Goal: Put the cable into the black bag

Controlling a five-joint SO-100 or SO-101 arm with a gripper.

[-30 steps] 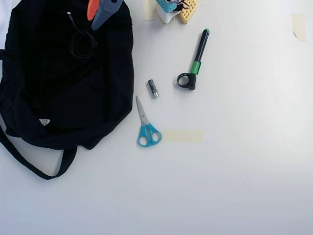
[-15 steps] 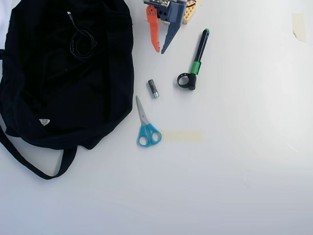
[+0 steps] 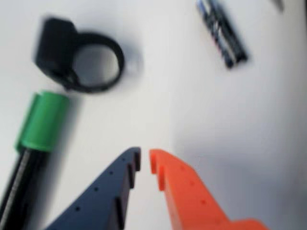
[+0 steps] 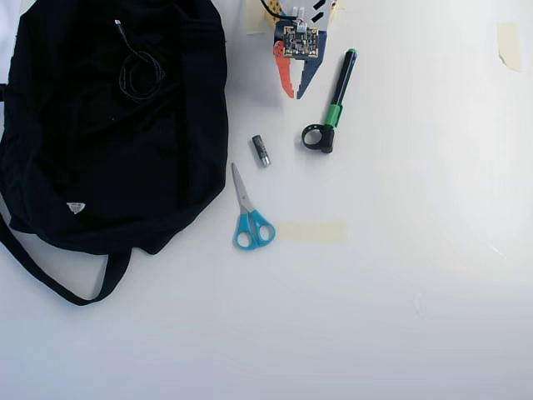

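The black cable (image 4: 140,73) lies coiled inside the black bag (image 4: 125,167) at the left of the overhead view, with one end trailing toward the bag's far edge. My gripper (image 4: 293,92) is at the top middle, to the right of the bag and apart from the cable. In the wrist view my gripper (image 3: 145,160) has a blue and an orange jaw that are nearly together, with nothing between them, over bare white table. The cable and bag are out of the wrist view.
A black pen with a green cap (image 4: 337,100) and a separate black ring lie right of the gripper. A small battery (image 4: 261,151) and blue-handled scissors (image 4: 248,218) lie below it. A tape strip (image 4: 310,232) is on the table.
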